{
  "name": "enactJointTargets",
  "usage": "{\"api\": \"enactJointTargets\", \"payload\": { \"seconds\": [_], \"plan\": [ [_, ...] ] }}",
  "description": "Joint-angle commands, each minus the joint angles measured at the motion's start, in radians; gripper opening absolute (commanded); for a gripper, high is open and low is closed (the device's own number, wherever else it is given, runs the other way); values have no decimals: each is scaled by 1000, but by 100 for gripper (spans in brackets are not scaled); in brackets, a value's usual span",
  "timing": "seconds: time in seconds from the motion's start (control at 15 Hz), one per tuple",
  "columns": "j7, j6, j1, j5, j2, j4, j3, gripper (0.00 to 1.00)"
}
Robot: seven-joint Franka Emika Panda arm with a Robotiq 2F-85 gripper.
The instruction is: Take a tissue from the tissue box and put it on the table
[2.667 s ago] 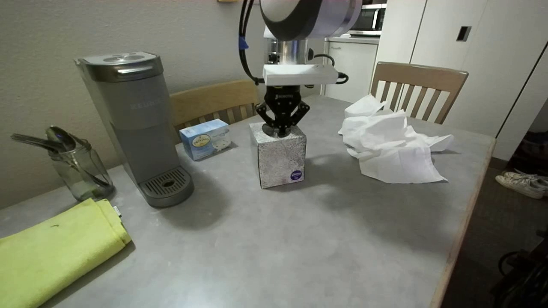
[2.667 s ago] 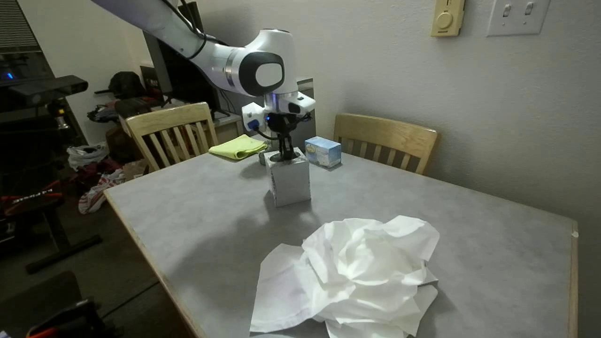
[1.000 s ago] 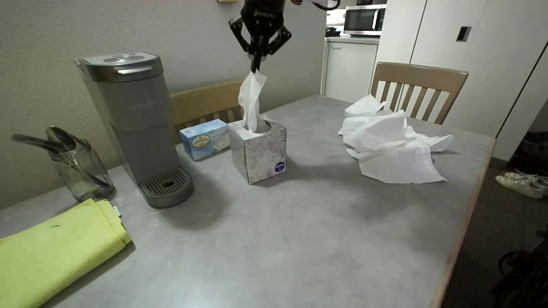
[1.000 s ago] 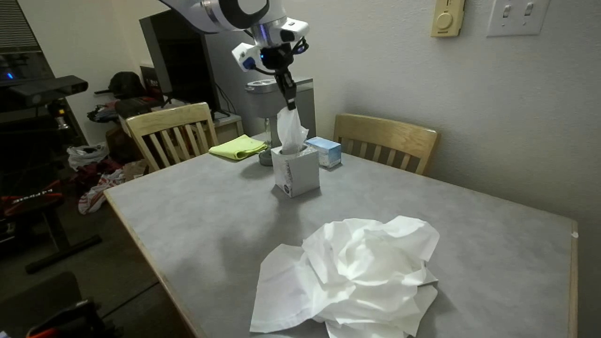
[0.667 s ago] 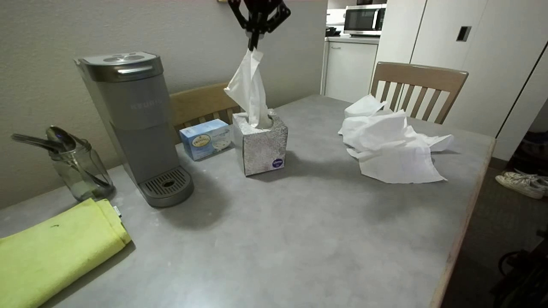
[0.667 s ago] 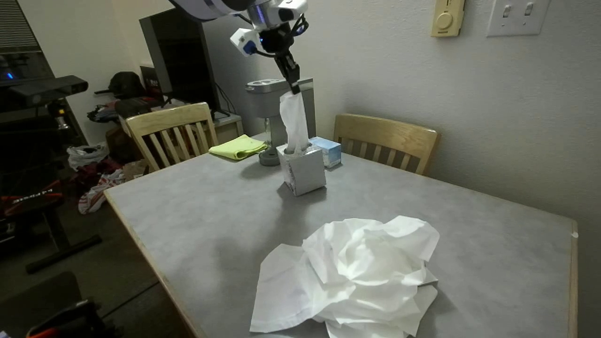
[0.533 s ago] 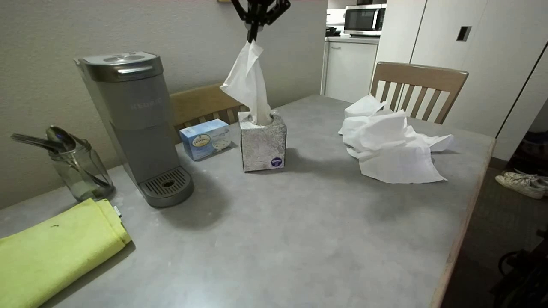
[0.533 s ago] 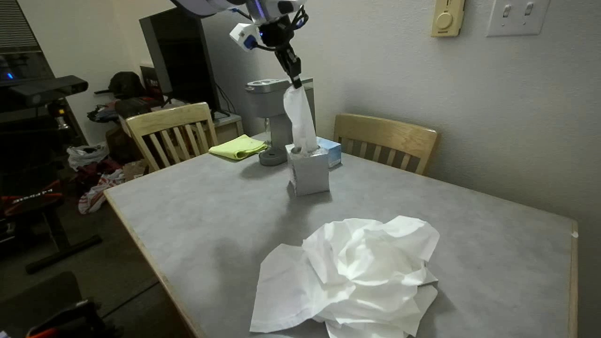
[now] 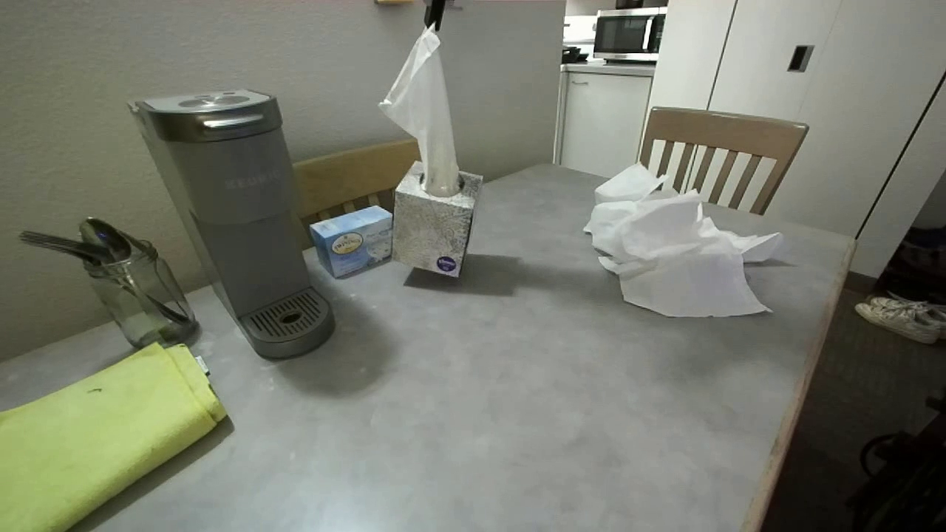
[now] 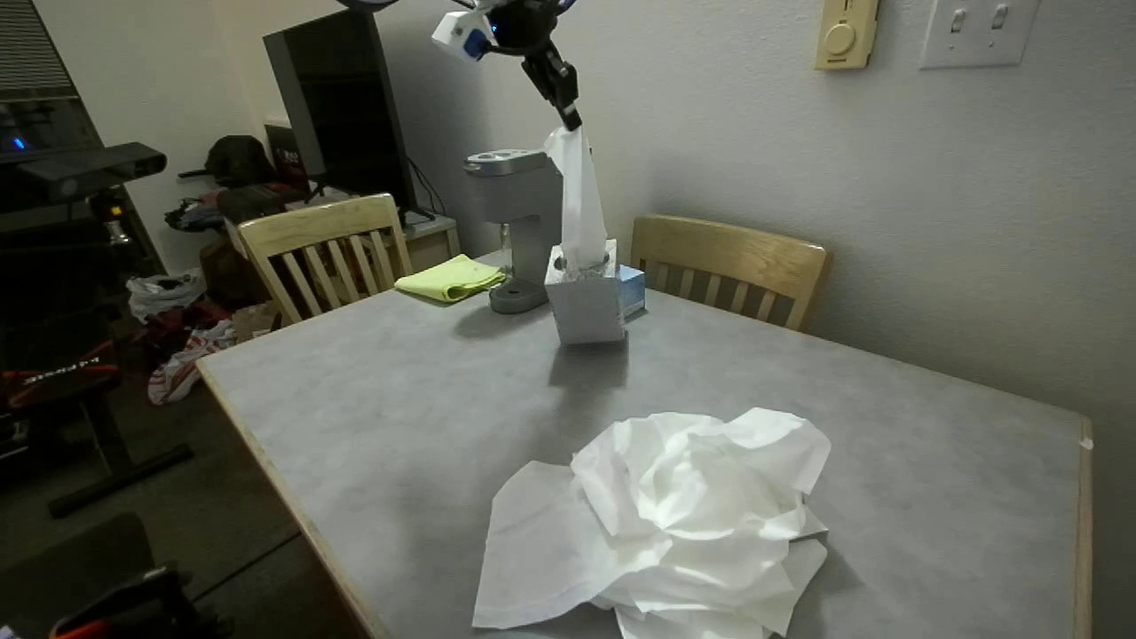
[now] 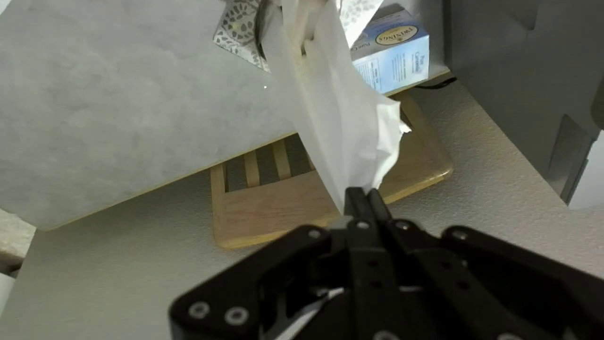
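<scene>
My gripper [image 11: 367,194] is shut on the top of a white tissue [image 11: 337,108]. In both exterior views the tissue [image 9: 434,111] [image 10: 581,200] stretches down from the fingertips [image 9: 434,15] into the opening of the grey-patterned tissue box [image 9: 430,230]. The lower end of the tissue is hidden inside the box. The box hangs from the tissue, tilted, with its shadow apart below it, so it is off the grey table [image 9: 517,414]. In the wrist view only part of the box top [image 11: 238,30] shows.
A blue tea box [image 9: 347,240] is close beside the hanging tissue box. A coffee maker [image 9: 244,199], a jar with cutlery [image 9: 144,303] and a yellow cloth [image 9: 103,428] stand or lie on the table. A pile of crumpled tissues [image 10: 692,524] lies on the table. Chairs [image 10: 728,266] stand round it.
My gripper has risen from the box opening, drawing the tissue up. The box slid and turned on the table, and now it has lifted off and tilts.
</scene>
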Motion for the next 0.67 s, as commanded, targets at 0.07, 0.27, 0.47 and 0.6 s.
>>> {"api": "enactJointTargets", "payload": {
  "seconds": [0.07,0.27,0.47,0.6],
  "plan": [
    [51,15,27,-61,-71,-63,-33,0],
    [109,-2,34,-94,-109,-90,-40,0],
    [160,-15,36,-132,-154,-127,-40,0],
    [193,-19,35,-165,-186,-147,-36,0]
  ]
}}
